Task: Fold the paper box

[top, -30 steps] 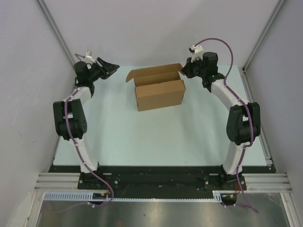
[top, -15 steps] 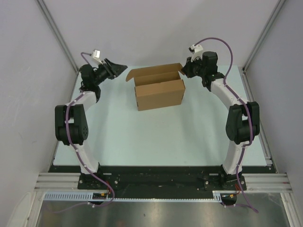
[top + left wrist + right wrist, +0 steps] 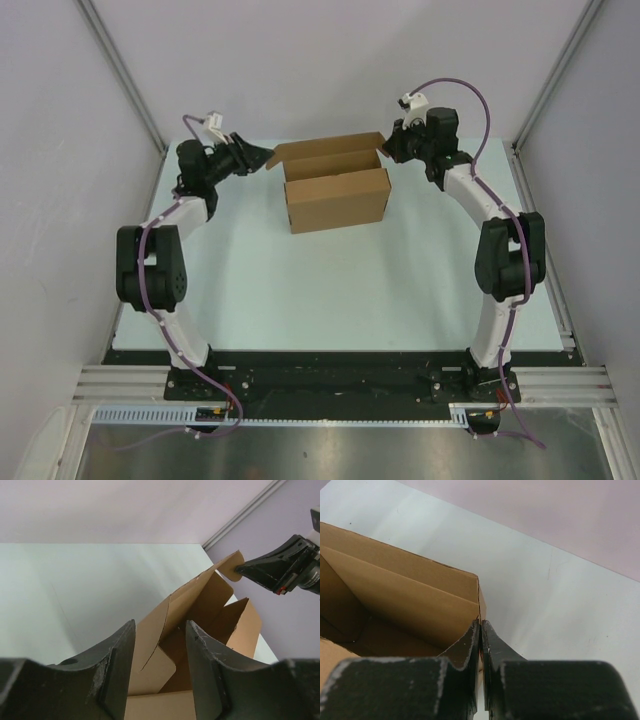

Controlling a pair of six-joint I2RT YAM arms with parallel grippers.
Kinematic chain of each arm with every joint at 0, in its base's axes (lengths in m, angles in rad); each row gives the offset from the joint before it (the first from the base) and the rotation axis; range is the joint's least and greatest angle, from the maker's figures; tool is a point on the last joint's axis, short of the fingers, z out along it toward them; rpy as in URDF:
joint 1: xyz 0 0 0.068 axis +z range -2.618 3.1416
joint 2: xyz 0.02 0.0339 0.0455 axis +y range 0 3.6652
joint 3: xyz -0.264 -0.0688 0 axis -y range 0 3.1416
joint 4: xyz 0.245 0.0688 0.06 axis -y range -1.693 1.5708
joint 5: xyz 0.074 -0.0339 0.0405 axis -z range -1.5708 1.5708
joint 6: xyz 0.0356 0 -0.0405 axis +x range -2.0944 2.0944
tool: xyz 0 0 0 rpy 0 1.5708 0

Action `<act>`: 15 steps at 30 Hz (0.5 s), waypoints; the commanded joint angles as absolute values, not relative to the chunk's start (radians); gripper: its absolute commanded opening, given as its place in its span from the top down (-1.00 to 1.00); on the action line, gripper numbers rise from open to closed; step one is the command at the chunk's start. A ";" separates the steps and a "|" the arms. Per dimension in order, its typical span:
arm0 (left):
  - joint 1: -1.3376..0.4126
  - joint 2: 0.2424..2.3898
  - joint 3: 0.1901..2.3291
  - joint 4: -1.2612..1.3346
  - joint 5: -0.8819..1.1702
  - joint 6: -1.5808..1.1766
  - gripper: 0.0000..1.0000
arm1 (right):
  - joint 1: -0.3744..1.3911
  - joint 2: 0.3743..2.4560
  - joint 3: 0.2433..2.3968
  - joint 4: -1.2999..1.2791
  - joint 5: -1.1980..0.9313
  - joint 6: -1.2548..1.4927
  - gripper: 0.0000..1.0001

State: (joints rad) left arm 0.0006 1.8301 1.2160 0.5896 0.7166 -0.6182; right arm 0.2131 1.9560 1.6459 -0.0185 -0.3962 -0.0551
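top external, paper box (image 3: 337, 200), table (image 3: 330, 290), white walls (image 3: 330, 70)

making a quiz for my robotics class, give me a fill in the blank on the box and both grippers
1. The right gripper is ____ on an end flap of the paper box.
2. The left gripper has its jaws ____, at the box's other end.
3. The box is made of plain brown ____.

Missing words: shut; open; cardboard
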 commanded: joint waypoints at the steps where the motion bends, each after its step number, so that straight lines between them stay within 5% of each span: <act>1: -0.028 1.769 1.215 0.549 0.697 -0.540 0.01 | 0.212 1.971 1.687 -0.037 -0.391 -0.043 0.92; 9: -0.055 1.773 1.242 0.468 0.646 -0.471 0.14 | 0.218 1.980 1.704 -0.046 -0.385 -0.040 0.92; 15: -0.078 1.786 1.256 0.457 0.635 -0.469 0.49 | 0.224 1.986 1.730 -0.075 -0.367 -0.023 0.93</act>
State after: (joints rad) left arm -0.0593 1.8240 1.2171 0.4614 0.6479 -0.5037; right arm 0.2150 1.9717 1.6711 -0.0326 -0.3862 -0.0490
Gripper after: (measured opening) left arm 0.280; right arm 0.047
